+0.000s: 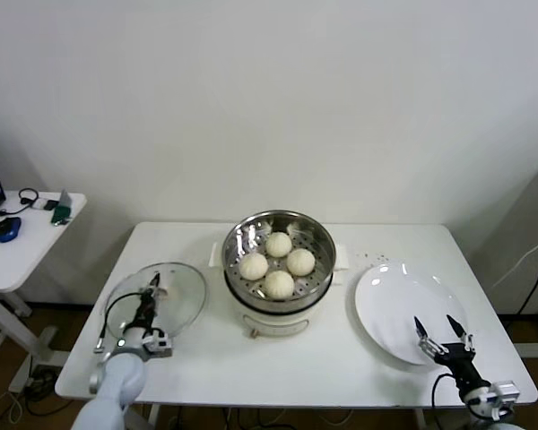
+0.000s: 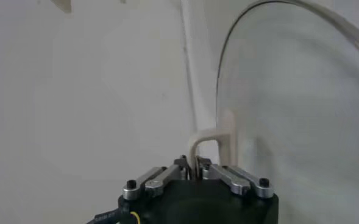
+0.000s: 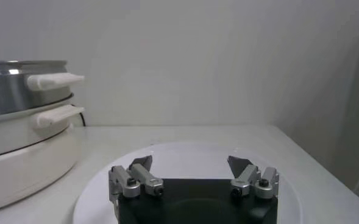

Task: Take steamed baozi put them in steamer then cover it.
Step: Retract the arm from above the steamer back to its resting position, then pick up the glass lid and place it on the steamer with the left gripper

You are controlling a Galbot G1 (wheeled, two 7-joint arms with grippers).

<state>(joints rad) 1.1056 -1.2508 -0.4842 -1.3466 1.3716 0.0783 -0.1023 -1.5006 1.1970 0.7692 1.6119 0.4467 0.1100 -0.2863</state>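
Several off-white baozi (image 1: 278, 263) lie in the shiny steamer (image 1: 318, 233) on its white cooker base at the table's middle. The clear glass cover (image 1: 184, 300) lies on the table to the steamer's left. My left gripper (image 1: 151, 291) is shut on the cover's white handle (image 2: 214, 139), which runs between the fingertips in the left wrist view; the cover's glass (image 2: 301, 103) fills the right side of that view. My right gripper (image 1: 441, 326) is open and empty over the front part of the white plate (image 1: 390, 300). In the right wrist view it (image 3: 190, 164) stands over the plate (image 3: 185, 153), with the steamer (image 3: 21, 88) off to one side.
A side table (image 1: 36, 237) at the far left carries a mouse (image 1: 7, 228) and small items. A white wall stands behind the main table (image 1: 341, 376). A cable hangs at the far right.
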